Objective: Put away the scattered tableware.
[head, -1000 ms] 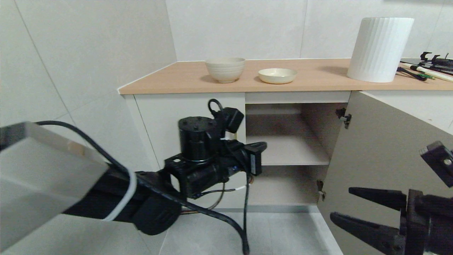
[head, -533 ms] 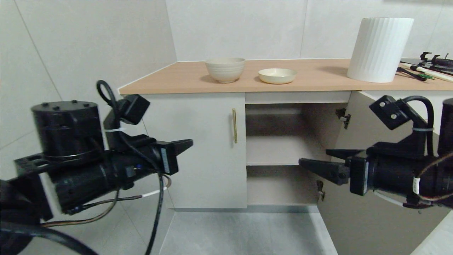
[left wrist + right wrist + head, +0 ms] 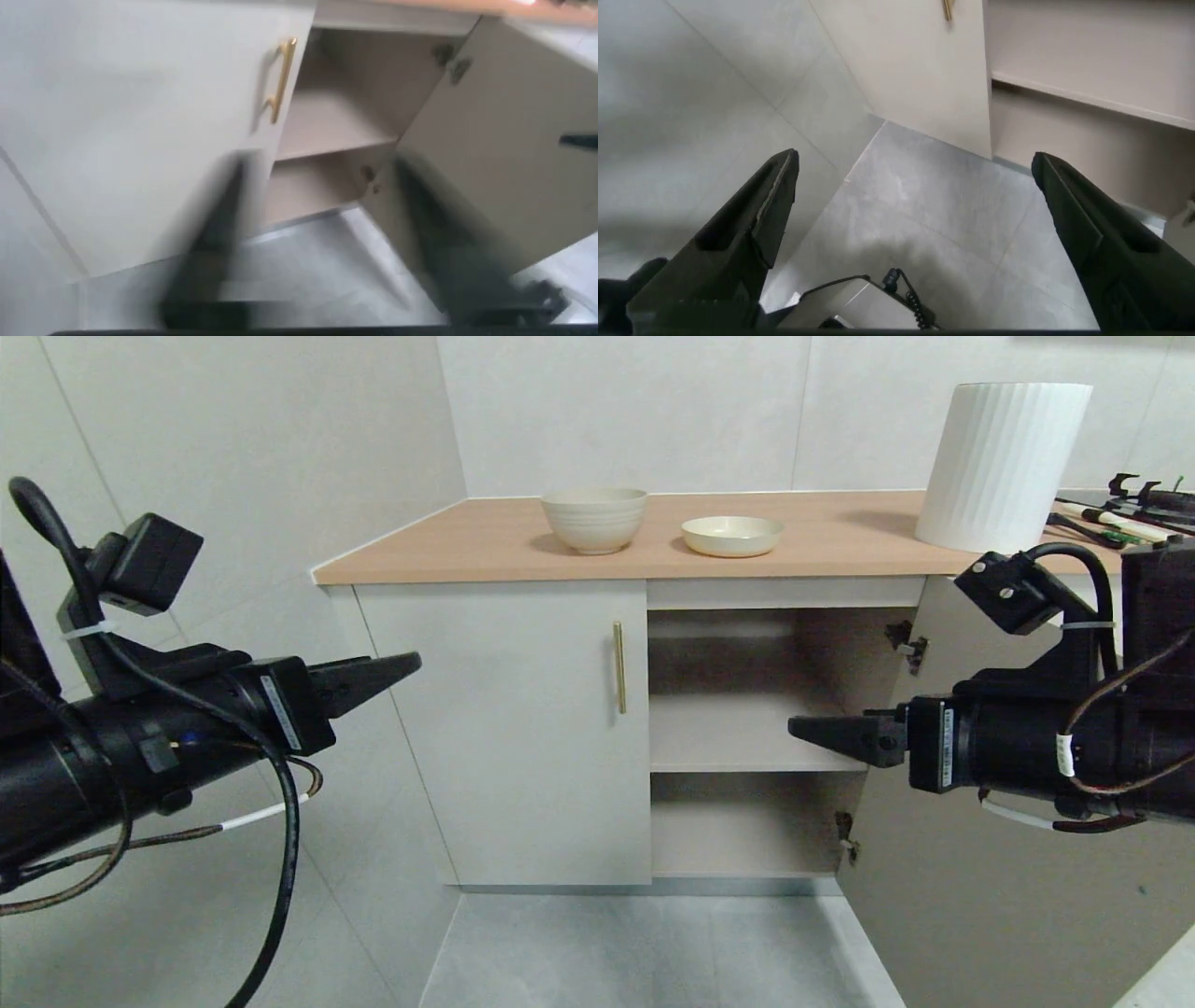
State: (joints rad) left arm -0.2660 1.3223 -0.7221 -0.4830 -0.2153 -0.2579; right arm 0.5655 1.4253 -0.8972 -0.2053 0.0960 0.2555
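Note:
A deep cream bowl [image 3: 595,520] and a shallow cream dish [image 3: 732,535] stand side by side on the wooden countertop [image 3: 448,546]. Both arms hang well below them, in front of the cabinet. My left gripper [image 3: 390,669] is out to the left of the closed door, pointing right. In the left wrist view its fingers [image 3: 210,247] are spread wide with nothing between them. My right gripper [image 3: 810,730] sits level with the shelf [image 3: 747,733] of the open compartment, pointing left. The right wrist view shows its fingers [image 3: 752,233] wide apart over the floor.
The cabinet's right door [image 3: 943,803] stands swung open beside my right arm. The left door [image 3: 523,728], with a gold handle [image 3: 618,667], is closed. A tall white ribbed cylinder [image 3: 1004,467] and some tools [image 3: 1120,518] occupy the countertop's right end. Tiled wall closes the left side.
My left arm swung from in front of the closed door out to the left and upward. My right arm rose from the lower right corner to shelf height.

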